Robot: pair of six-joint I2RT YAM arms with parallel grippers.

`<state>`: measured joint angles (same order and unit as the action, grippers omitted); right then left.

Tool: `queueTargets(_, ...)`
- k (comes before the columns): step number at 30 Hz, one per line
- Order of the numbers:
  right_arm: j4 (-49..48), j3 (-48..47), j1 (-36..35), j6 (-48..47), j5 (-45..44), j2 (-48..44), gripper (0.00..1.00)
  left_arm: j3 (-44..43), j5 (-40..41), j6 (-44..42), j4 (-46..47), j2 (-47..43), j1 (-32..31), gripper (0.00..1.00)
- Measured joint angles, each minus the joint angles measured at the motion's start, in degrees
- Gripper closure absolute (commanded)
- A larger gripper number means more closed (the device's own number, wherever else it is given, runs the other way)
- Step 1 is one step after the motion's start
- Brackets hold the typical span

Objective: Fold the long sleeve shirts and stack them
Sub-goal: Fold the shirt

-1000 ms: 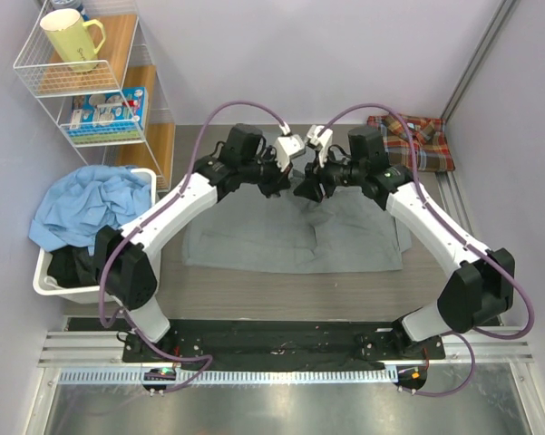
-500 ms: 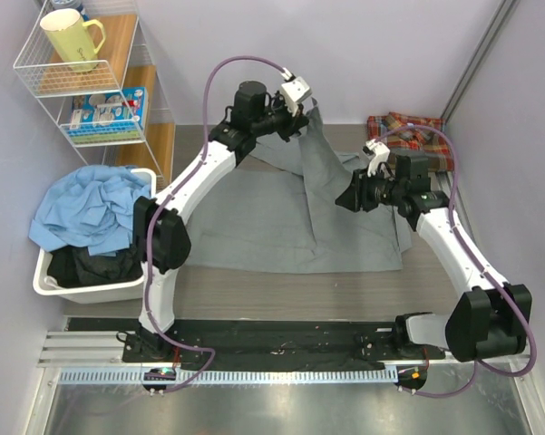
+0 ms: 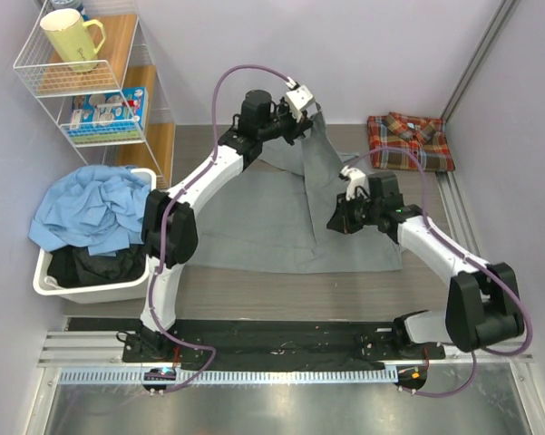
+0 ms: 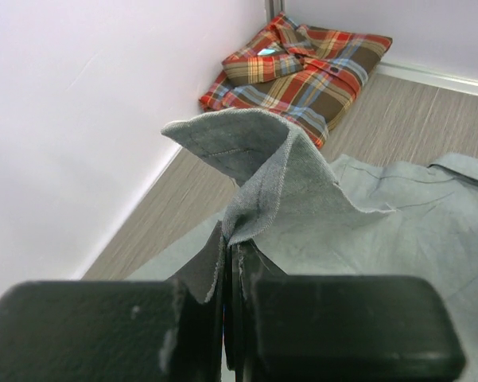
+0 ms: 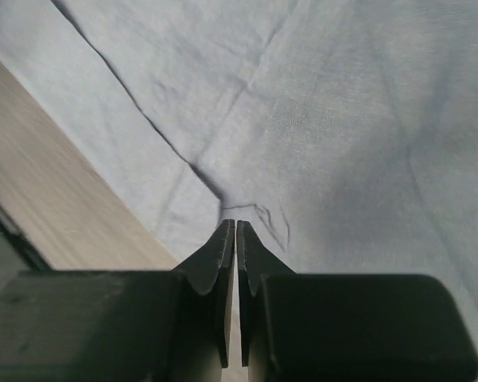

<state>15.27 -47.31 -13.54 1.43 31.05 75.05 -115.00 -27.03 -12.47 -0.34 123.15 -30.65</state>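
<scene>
My left end effector [image 3: 310,112] is clamped on an edge of the grey shirt [image 3: 272,227], holding that part up above the table [image 3: 254,283] at the far side. The rest of the shirt lies spread flat across the middle. My right end effector [image 5: 235,235] is closed, with its tips above the grey cloth near the shirt's right half. The plaid shirt [image 3: 410,140] lies folded in the far right corner.
</scene>
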Motion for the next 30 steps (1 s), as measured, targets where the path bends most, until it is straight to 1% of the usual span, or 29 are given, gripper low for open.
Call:
queueTargets(4, -2.0, 0.0, -3.9, -6.2, -5.7, 6.4, 0.92, 3.4, -0.2, -0.2, 0.9, -0.7, 0.3, 1.00)
queueTargets(8, -5.7, 0.0, -6.1, -9.8, -12.5, 12.6, 0.92, 7.6, -0.7, 0.0, 0.9, -2.4, 0.8, 1.00)
queueTargets(12, -8.3, 0.0, -7.6, -11.6, -17.2, 15.9, 0.91, 10.0, -1.7, 1.4, 1.0, -4.2, 1.6, 1.00)
queueTargets(16, -8.8, -0.6, -8.5, -13.0, -20.0, 18.8, 0.90, 11.3, -3.5, 2.7, 1.5, -5.6, 2.7, 1.00)
queueTargets(19, -8.9, -1.4, -8.9, -13.6, -22.0, 18.9, 0.87, 11.4, -5.0, 3.6, 2.3, -5.7, 3.1, 1.00)
queueTargets(22, -8.8, -1.5, -9.2, -13.9, -23.3, 18.8, 0.81, 11.4, -6.9, 4.7, 3.5, -5.7, 3.5, 0.97)
queueTargets(24, -8.3, -1.5, -9.3, -14.4, -23.4, 18.0, 0.74, 11.5, -9.1, 5.6, 4.6, -5.8, 3.7, 0.97)
queueTargets(25, -7.8, -1.4, -9.3, -14.6, -23.2, 16.9, 0.65, 11.5, -10.3, 6.1, 5.0, -5.8, 3.7, 0.97)
queueTargets(26, -7.2, -1.4, -9.4, -14.9, -22.8, 15.7, 0.59, 11.6, -11.8, 6.4, 5.5, -5.9, 3.9, 0.96)
queueTargets(28, -5.3, -1.4, -9.4, -16.0, -21.1, 11.2, 0.50, 12.7, -15.1, 7.2, 6.5, -6.8, 4.4, 0.96)
queueTargets(30, -2.9, -1.4, -9.3, -17.6, -19.1, 5.4, 0.45, 15.3, -19.1, 7.6, 6.9, -8.8, 5.0, 0.97)
